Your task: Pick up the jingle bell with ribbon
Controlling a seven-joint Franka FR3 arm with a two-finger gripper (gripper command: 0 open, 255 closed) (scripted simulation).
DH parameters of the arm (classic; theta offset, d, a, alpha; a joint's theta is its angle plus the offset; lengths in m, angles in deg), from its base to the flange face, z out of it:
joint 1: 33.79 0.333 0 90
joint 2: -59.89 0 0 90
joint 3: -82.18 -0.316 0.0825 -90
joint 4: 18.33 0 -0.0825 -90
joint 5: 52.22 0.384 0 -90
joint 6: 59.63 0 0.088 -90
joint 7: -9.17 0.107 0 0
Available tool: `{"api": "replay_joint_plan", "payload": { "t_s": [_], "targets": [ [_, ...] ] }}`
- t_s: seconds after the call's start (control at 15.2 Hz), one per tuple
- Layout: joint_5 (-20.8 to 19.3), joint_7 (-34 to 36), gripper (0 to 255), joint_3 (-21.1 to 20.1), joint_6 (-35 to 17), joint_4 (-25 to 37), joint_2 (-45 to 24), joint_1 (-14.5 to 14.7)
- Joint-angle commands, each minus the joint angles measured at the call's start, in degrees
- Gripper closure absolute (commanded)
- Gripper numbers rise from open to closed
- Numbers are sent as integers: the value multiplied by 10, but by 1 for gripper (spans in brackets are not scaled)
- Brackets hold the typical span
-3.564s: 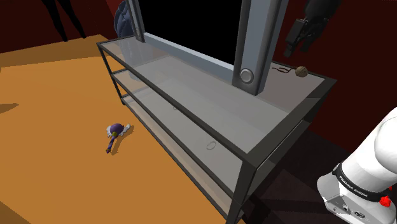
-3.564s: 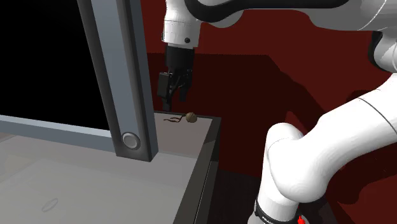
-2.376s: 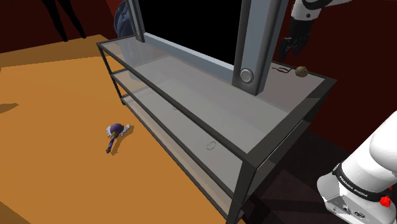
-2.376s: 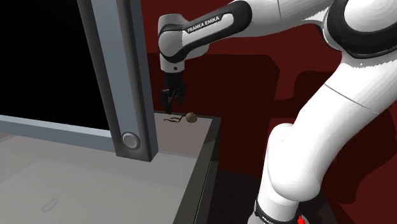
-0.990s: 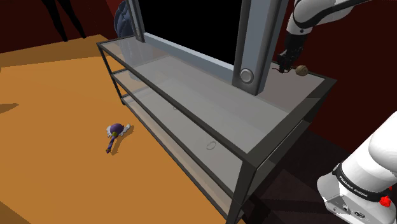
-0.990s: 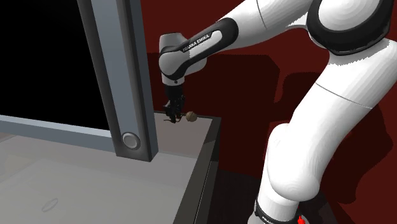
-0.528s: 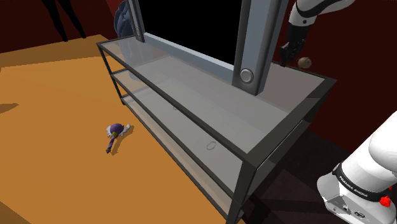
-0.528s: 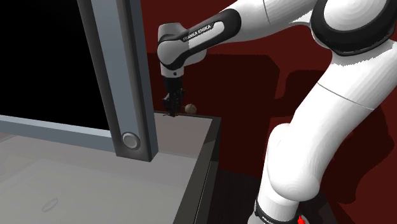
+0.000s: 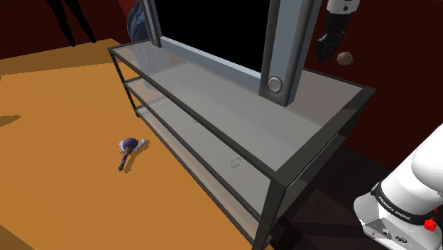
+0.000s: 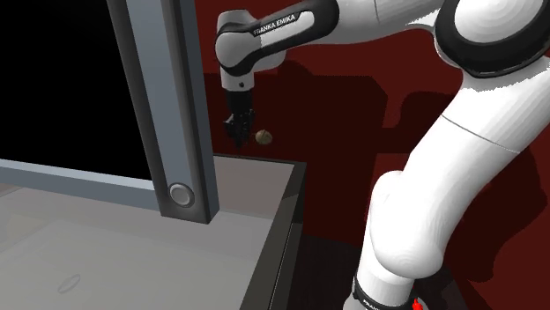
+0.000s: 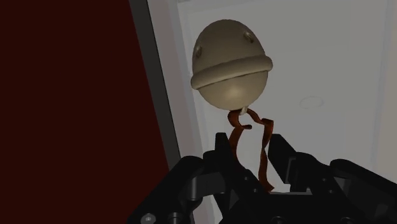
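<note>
Two fingers: the gripper [image 11: 251, 151] is pinched tight on the dark-red ribbon [image 11: 247, 130] alone.
Bell position: the tan jingle bell [image 10: 263, 136] hangs in the air just beside the fingertips, above the far corner of the glass shelf top [image 10: 256, 189].
Handling: probably light and hard, and prone to swing on the limp ribbon.
Hold: the ribbon suits the grip; the round shell looks slippery.

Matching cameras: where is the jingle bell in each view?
Shoulder view: jingle bell at upper right, above the shelf corner.
Second exterior view: upper middle, right of the tool.
Wrist view: just beyond the tool, ribbon between its fingers.
Shared landmark: the tool.
</note>
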Motion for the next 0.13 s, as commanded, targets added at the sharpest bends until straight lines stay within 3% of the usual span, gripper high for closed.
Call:
{"api": "replay_joint_plan", "payload": {
  "t_s": [0.0, 0.07],
  "targets": [
    [0, -1, 255, 0, 8, 7, 1, 0],
    [0, -1, 255, 0, 8, 7, 1, 0]
  ]
}}
